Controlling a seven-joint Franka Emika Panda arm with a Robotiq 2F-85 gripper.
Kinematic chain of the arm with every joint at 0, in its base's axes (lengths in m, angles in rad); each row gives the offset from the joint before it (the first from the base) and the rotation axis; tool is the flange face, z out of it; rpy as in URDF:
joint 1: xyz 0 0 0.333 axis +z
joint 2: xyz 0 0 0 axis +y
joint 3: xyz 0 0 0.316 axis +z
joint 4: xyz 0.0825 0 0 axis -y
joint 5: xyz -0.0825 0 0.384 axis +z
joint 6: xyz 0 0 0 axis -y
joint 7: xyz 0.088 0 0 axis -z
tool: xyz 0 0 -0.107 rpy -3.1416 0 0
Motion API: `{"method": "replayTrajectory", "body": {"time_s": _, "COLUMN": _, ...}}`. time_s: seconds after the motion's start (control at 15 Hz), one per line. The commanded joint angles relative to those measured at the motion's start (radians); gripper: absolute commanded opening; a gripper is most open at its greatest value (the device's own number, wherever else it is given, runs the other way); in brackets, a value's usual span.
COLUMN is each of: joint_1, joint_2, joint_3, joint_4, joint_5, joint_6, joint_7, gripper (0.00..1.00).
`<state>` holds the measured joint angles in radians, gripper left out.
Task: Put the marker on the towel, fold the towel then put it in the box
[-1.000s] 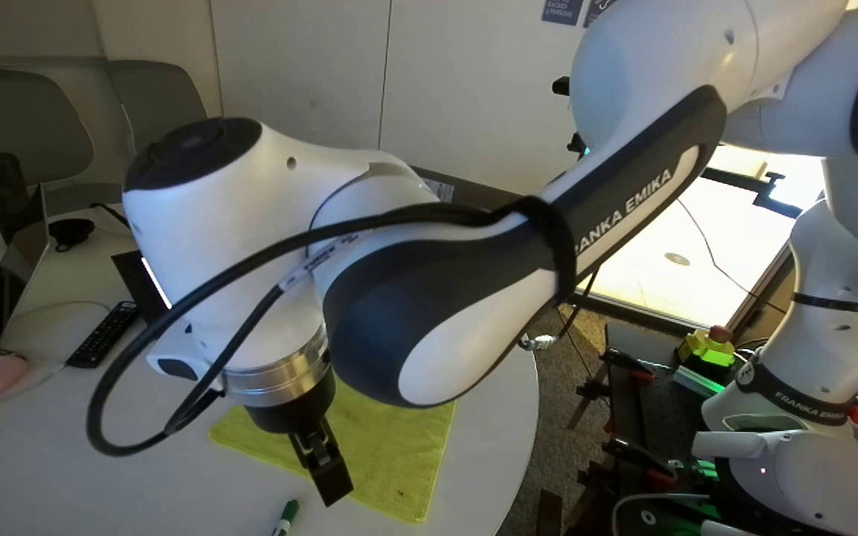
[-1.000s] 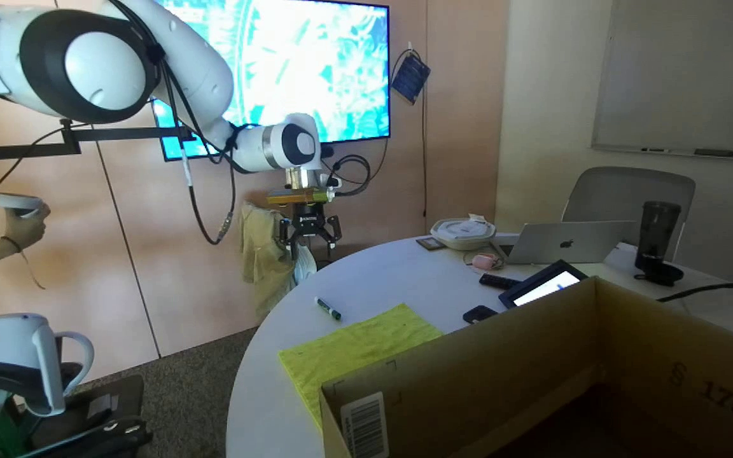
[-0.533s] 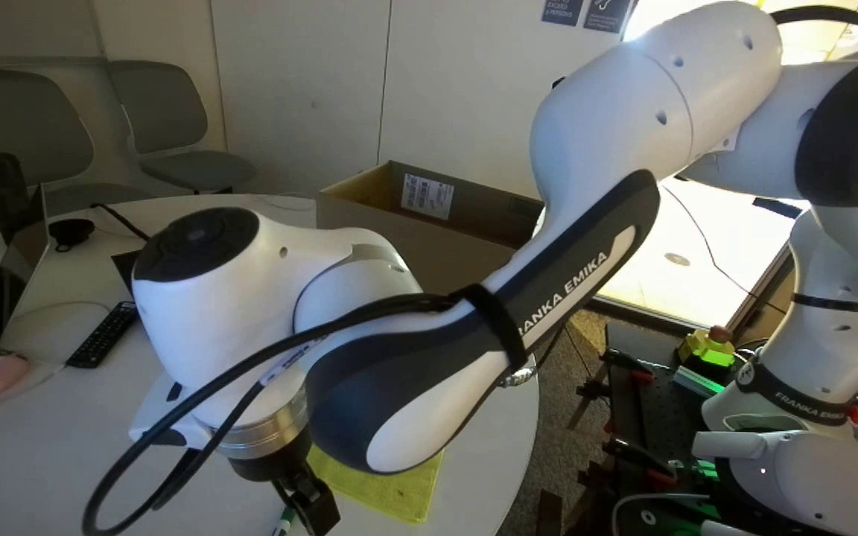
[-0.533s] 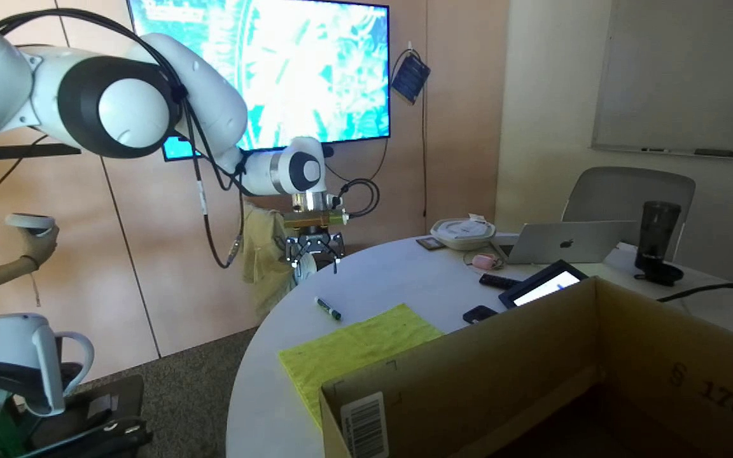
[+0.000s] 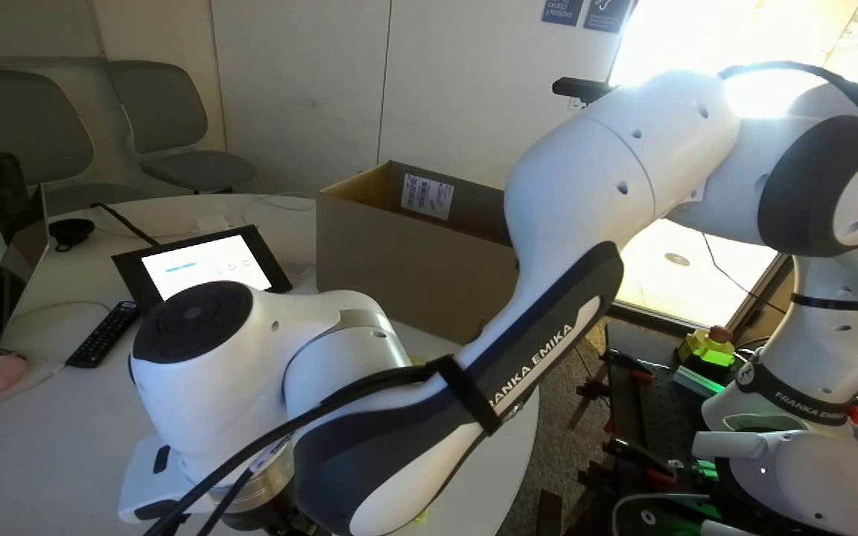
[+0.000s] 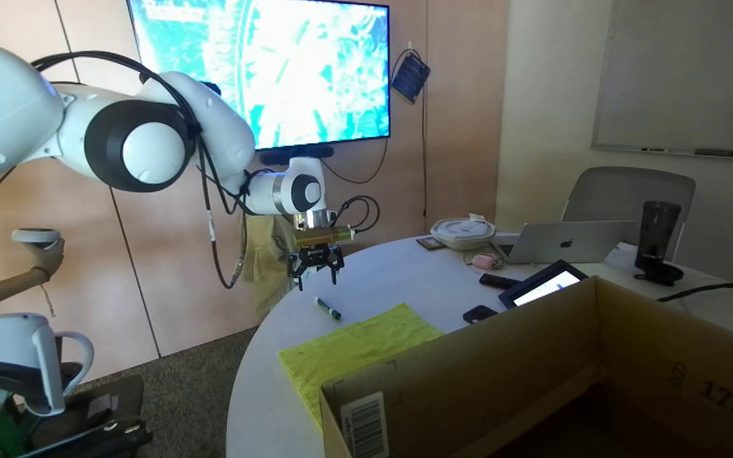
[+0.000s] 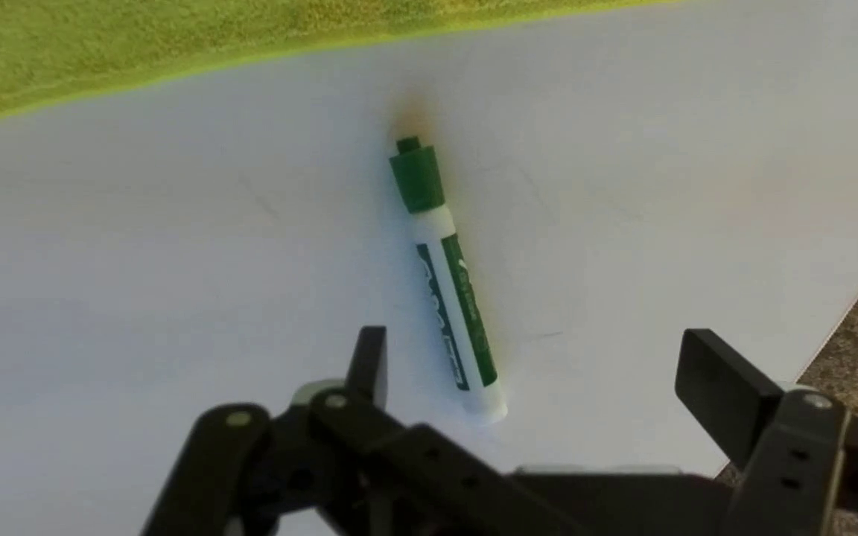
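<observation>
The marker lies on the table, between the table's rounded edge and the nearest edge of the towel; its cap points at the towel, near but not touching; the gripper hangs above the table, apart from the marker; its fingers are spread wide and hold nothing. In the wrist view the marker's tail end shows within the gap, closer to the finger at that view's left; the cap reaches ahead, beyond the fingertips, toward the towel's edge; the long axis runs nearly square to the closing line, slightly slanted; so the pick likely calls for a shift towelward and a touch sideways to centre, then a descent; little turning seems needed; dropping straight down might catch only the tail; the box stands past the towel.
</observation>
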<state>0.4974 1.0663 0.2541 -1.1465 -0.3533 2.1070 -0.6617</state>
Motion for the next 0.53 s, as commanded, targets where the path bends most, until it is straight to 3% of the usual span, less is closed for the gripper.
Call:
{"method": "replayTrajectory", "body": {"time_s": 0.0, "joint_1": 0.025, "joint_2": 0.076, "joint_3": -0.014, "joint_4": 0.104, "joint_5": -0.012, "joint_6": 0.028, "joint_7": -0.034, "gripper": 1.00}}
{"method": "replayTrajectory", "body": {"time_s": 0.47, "joint_1": 0.027, "joint_2": 0.197, "joint_3": -0.020, "joint_4": 0.225, "joint_5": 0.018, "joint_6": 0.014, "joint_7": -0.040, "gripper": 1.00}}
